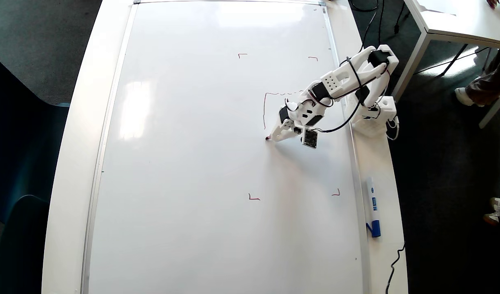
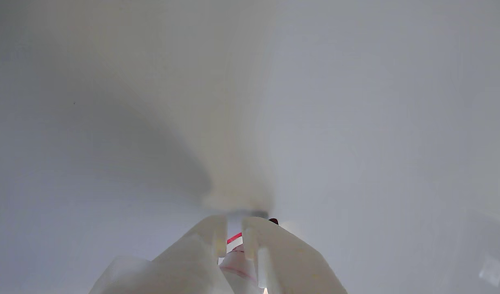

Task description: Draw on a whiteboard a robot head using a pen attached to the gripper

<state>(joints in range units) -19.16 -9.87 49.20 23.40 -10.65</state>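
The whiteboard (image 1: 192, 163) fills most of the overhead view, with small red corner marks at the right half. A partial red outline of the robot head (image 1: 265, 110) shows: a wavy top line and a left side running down. My white gripper (image 1: 274, 136) is shut on the pen (image 1: 268, 138), whose red tip touches the board at the lower end of that left line. In the wrist view the two white fingers (image 2: 205, 241) close around the pen (image 2: 234, 241), and the board (image 2: 376, 122) fills the rest, blurred.
A white marker with a blue cap (image 1: 372, 206) lies on the table strip right of the board. The arm's base (image 1: 374, 116) stands at the board's right edge. A smaller white table (image 1: 458, 20) and people's feet are at the far right.
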